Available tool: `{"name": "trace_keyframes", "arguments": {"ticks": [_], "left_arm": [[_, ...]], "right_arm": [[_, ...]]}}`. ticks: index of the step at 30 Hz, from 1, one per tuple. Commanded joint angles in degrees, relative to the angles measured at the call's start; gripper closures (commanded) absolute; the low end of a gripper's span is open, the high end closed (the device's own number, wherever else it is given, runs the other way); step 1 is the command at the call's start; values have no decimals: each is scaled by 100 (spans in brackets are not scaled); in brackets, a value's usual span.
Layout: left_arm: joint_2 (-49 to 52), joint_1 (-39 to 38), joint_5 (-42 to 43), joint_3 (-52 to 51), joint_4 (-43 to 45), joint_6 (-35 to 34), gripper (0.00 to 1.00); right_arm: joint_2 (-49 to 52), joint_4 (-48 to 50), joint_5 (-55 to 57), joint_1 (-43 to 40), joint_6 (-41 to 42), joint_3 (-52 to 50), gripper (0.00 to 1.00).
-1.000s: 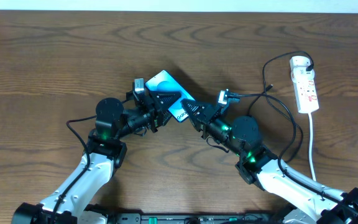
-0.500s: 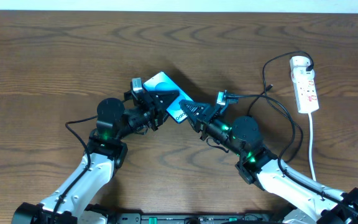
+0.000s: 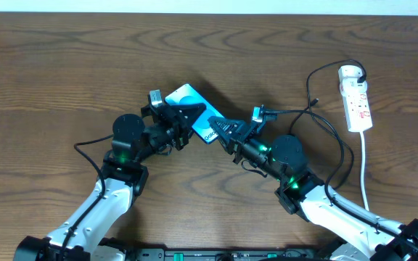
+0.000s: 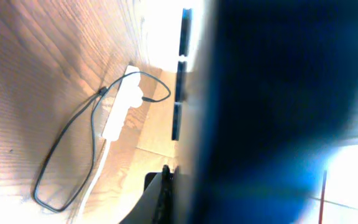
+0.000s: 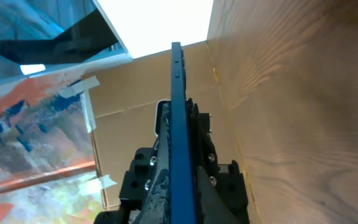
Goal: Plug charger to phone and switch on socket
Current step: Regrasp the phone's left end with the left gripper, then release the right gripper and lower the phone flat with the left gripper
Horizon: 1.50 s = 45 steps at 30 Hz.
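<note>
Both: left hand [image 3: 186,117], right hand [image 3: 219,129] pinching phone [image 3: 186,96] | slim, blue-teal screen, tilted

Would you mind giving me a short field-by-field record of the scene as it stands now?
phone: held between both grippers near the table's centre, screen partly visible
left gripper: closed on the phone's left end
right gripper: closed on the phone, which shows edge-on in its wrist view
socket: lying at the far right, untouched
charger: runs from the socket's rounded end, cable looped on the table; connector tip not identifiable
</note>
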Motion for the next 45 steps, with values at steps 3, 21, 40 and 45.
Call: {"name": "trace_keyframes", "arguments": {"ticks": [3, 21, 40, 45], "left_arm": [[-116, 94, -22, 197, 162, -103, 92], [-111, 101, -378, 197, -2380, 1445, 92], [551, 101, -603, 597, -1502, 1250, 93], [1429, 146, 153, 1576, -1486, 1255, 93]], "right_arm": [[52, -114, -468, 46, 28, -55, 94], [20, -1316, 837, -221, -4736, -55, 8], [-977, -7044, 2553, -1445, -5731, 2358, 1], [-979, -8459, 2675, -1615, -5906, 3558, 1]]}}
